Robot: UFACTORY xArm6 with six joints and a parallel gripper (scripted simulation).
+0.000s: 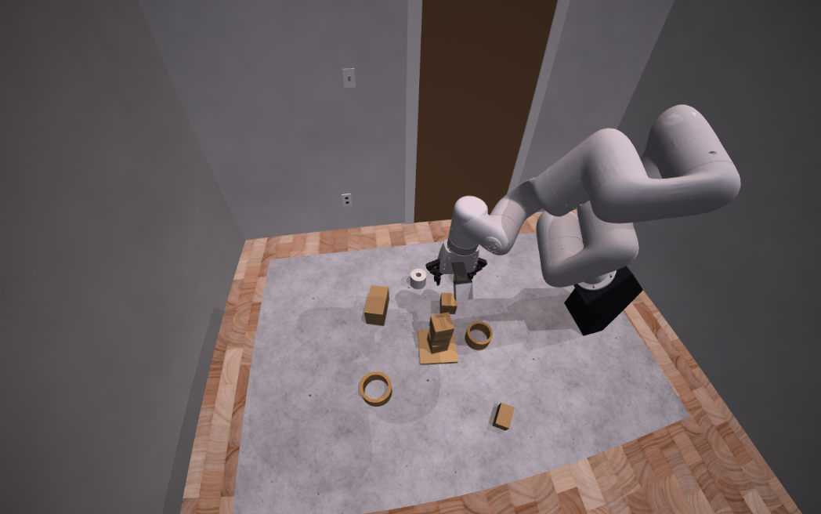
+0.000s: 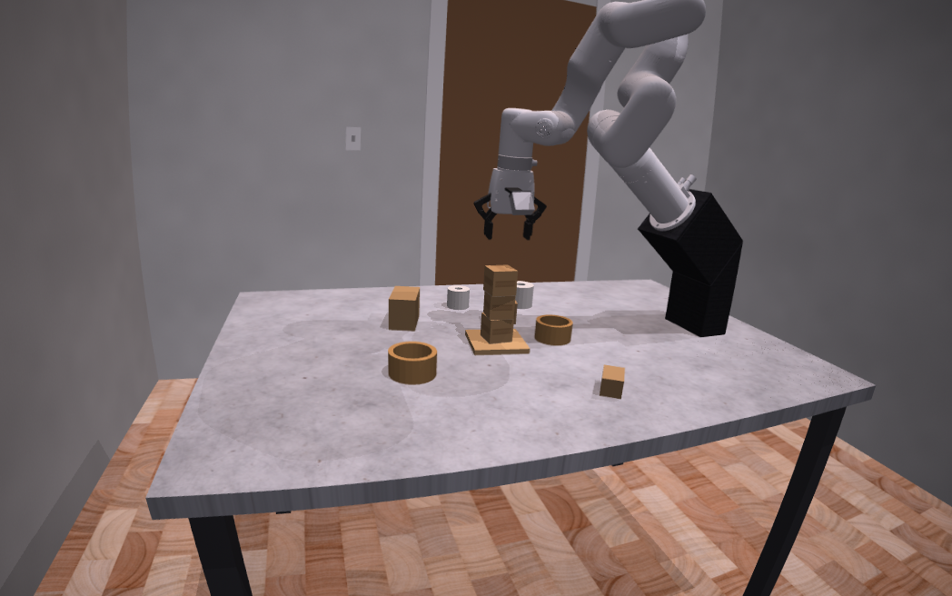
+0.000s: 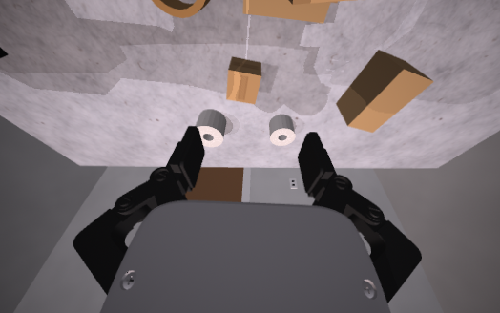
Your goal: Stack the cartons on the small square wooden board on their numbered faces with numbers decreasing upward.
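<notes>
Three cartons stand as a column on the square wooden board; their edges look slightly offset. A fourth carton with a tape strip on top stands on the table behind the board; in the exterior view the column mostly hides it. No printed numbers show. My gripper is open and empty, high above the table behind the column; the wrist view shows nothing between its fingers.
A tall box stands left; a small plain block lies front right. One ring is right of the board, another front left. Two white rolls stand at the back.
</notes>
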